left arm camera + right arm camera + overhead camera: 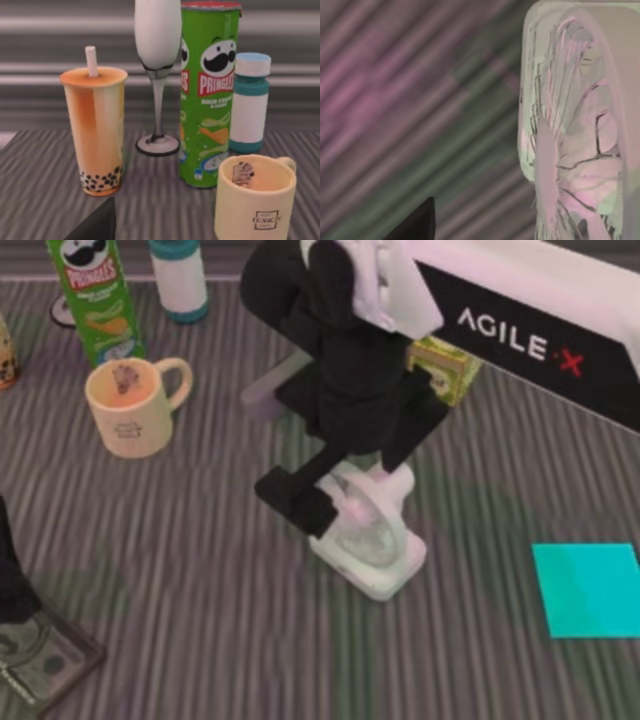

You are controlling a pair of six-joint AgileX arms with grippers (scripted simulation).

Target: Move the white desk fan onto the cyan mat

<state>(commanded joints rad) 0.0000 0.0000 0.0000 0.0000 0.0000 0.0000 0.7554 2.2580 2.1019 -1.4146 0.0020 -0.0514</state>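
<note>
Right hand (345,502) down over white desk fan (372,540) mid-frame, finger state unclear; cyan mat (588,588) lower right awaits; left arm parked lower left.

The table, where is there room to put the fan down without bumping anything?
The cyan mat at the right edge lies bare, and the striped table between it and the white desk fan is open. The near middle is free too. The far left is crowded: cream mug, Pringles can, bottle.
</note>
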